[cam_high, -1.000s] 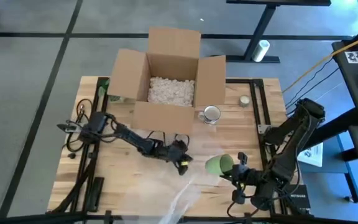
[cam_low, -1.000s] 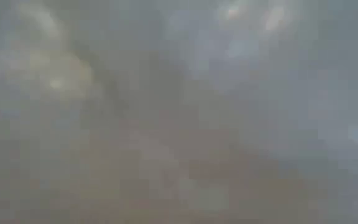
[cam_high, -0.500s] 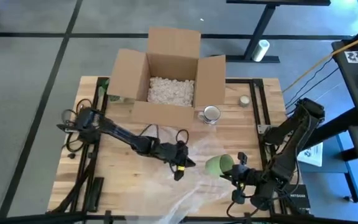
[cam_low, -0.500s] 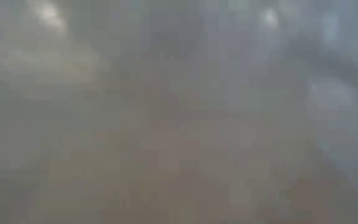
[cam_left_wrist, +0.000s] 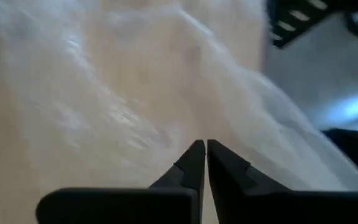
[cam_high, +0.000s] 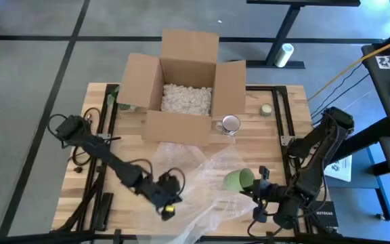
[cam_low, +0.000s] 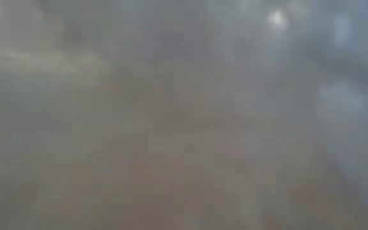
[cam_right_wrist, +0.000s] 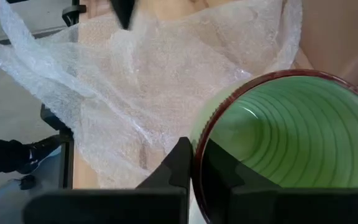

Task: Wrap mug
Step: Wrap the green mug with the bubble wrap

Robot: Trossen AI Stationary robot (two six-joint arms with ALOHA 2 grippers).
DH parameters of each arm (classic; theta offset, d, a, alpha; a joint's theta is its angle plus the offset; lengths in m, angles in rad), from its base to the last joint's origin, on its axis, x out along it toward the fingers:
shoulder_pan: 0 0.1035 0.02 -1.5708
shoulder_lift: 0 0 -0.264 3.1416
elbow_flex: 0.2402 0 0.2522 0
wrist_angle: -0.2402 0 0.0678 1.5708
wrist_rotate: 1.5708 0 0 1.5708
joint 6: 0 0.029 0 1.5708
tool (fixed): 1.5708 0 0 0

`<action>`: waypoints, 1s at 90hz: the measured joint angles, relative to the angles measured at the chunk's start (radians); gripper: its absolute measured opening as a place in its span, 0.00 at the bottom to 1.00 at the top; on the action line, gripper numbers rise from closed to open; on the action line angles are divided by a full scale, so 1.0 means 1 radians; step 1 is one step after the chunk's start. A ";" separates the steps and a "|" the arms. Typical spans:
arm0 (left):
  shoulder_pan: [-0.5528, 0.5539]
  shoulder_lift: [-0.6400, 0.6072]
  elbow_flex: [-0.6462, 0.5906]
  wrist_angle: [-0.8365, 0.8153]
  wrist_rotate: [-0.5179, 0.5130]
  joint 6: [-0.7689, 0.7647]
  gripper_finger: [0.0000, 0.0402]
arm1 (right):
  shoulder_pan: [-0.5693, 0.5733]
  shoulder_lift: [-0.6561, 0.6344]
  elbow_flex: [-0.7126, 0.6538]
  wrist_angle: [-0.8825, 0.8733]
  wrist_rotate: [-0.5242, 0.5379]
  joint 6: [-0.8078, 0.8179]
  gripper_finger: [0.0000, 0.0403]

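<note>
While the right gripper [cam_right_wrist: 194, 163] pinches the green mug's [cam_high: 237, 179] rim, the left gripper [cam_high: 168, 207], at its eight o'clock, is shut and empty above the bubble wrap [cam_high: 202, 183]

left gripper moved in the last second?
Yes. In the high view the left gripper has pulled away from the cardboard box, toward the table's near edge, leaving the bubble wrap on the table.
</note>
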 joint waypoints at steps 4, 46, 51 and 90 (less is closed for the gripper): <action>-0.028 0.001 0.000 -0.013 -0.003 -0.043 0.00 | 0.000 0.000 0.000 0.002 0.000 0.000 0.00; -0.095 0.150 0.000 -0.269 -0.010 -0.292 0.00 | 0.000 0.000 0.000 0.043 0.001 0.000 0.00; -0.091 0.153 0.000 -0.365 -0.010 -0.329 0.00 | 0.000 0.000 0.000 0.050 0.001 0.000 0.00; -0.049 0.151 -0.011 -0.655 -0.411 -0.483 0.00 | -0.045 0.005 0.000 0.168 -0.026 -0.062 0.00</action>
